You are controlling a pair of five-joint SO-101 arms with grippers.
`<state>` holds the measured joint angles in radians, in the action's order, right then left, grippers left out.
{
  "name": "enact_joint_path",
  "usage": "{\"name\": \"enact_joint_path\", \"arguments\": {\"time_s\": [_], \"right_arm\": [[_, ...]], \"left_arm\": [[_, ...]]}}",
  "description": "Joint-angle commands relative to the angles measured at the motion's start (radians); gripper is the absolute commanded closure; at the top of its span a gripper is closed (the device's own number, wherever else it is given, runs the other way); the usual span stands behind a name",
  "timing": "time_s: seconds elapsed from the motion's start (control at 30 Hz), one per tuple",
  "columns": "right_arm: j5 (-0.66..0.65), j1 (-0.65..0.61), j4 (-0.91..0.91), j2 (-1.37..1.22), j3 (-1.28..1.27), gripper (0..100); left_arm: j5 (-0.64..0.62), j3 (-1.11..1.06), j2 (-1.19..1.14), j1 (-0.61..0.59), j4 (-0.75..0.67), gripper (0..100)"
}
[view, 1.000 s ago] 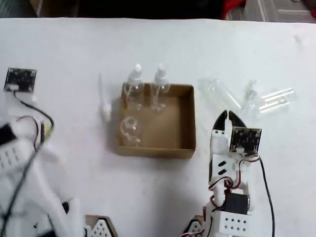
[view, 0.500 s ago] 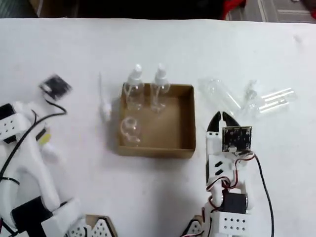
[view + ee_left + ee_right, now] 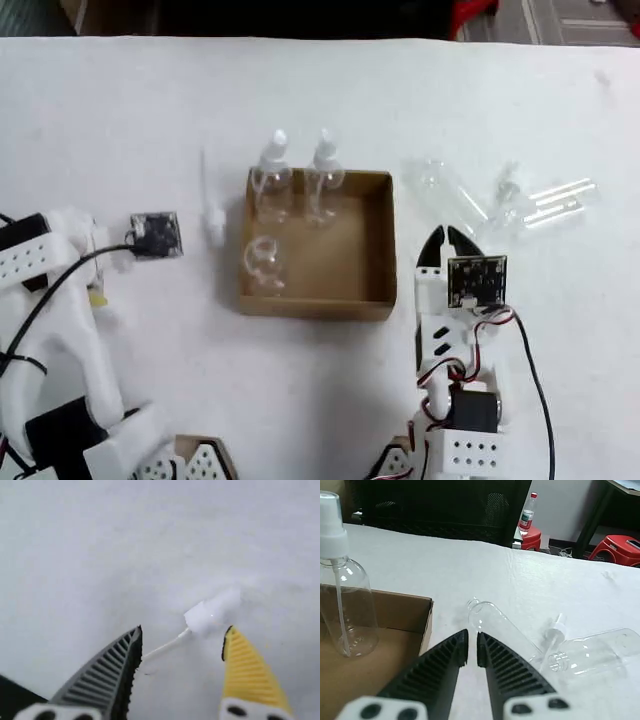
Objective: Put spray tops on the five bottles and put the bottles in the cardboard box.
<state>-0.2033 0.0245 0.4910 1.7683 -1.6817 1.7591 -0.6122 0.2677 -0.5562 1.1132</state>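
Note:
A cardboard box [image 3: 375, 245] sits mid-table. Two clear bottles with spray tops [image 3: 272, 182] [image 3: 324, 177] stand along its far wall, and a third bottle without a top [image 3: 264, 260] stands nearer. A loose white spray top [image 3: 212, 218] lies just left of the box. My left gripper [image 3: 183, 628] is open just above the cloth, and another spray top [image 3: 207, 616] lies between its grey and yellow fingers, untouched. Right of the box, my right gripper [image 3: 447, 238] [image 3: 472, 634] is shut and empty. Beyond it lie two uncapped bottles [image 3: 492, 625] [image 3: 595, 652] and another spray top [image 3: 555, 629].
A white cloth [image 3: 120, 110] covers the table. The left arm's body [image 3: 50, 300] fills the near left corner. The lying bottles [image 3: 450, 190] [image 3: 545, 205] crowd the table's right side.
The left gripper has turned and shifted a little at the table's left. The right gripper has shifted a little to the left.

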Motion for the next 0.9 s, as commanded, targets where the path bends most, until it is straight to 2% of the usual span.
{"name": "enact_joint_path", "arguments": {"time_s": [0.0,0.33,0.53,0.67,0.83,0.87], "right_arm": [[-0.015,-0.004,0.007,0.001,-0.011,97.7],[-0.015,-0.005,0.007,0.001,-0.011,97.7],[-0.015,-0.005,0.007,0.001,-0.011,97.7],[-0.015,-0.005,0.007,-0.001,-0.011,97.7],[-0.015,-0.005,0.007,-0.001,-0.011,97.7],[-0.015,-0.005,0.007,-0.001,-0.011,97.7]], "left_arm": [[0.077,-0.066,0.002,-0.022,-0.097,75],[0.189,-0.233,-0.002,-0.031,-0.284,75],[0.193,-0.207,-0.162,-0.030,-0.367,75],[0.189,-0.126,-0.255,-0.030,-0.279,77],[0.190,-0.029,-0.259,-0.019,-0.143,98],[0.190,-0.014,-0.259,-0.013,-0.124,98]]}}
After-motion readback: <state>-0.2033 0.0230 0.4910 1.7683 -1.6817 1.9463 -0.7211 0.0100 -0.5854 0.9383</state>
